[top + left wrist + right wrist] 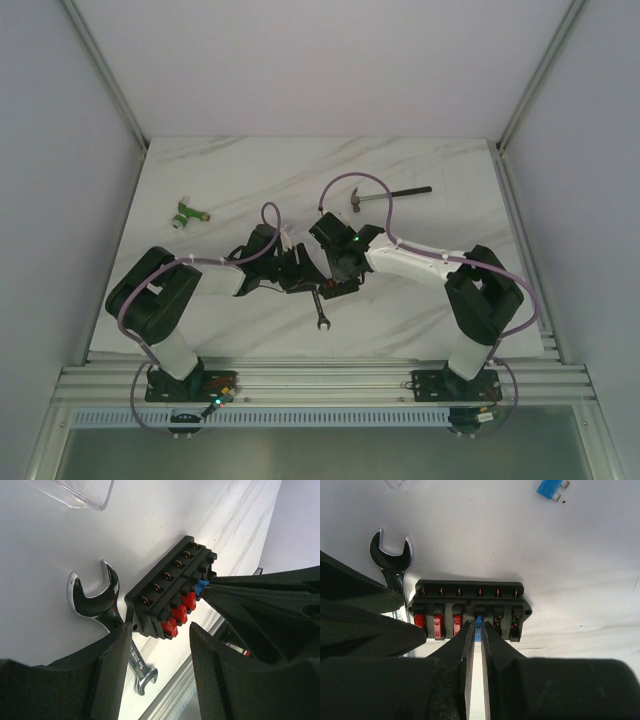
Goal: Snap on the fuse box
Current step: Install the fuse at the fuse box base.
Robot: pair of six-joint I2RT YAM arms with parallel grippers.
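R gripper clamps blue fuse in fuse box slot; L gripper spread open at box's left end. Next, prob: seat fuse, release, fetch cover.

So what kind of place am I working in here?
Most likely a lab robot test cell, not a real workshop: a marble-pattern tabletop boxed in by plain white walls and aluminium framing, with a few loose items laid out: a hammer, a wrench, the fuse box.

The clear cover is cut off at the top edge.
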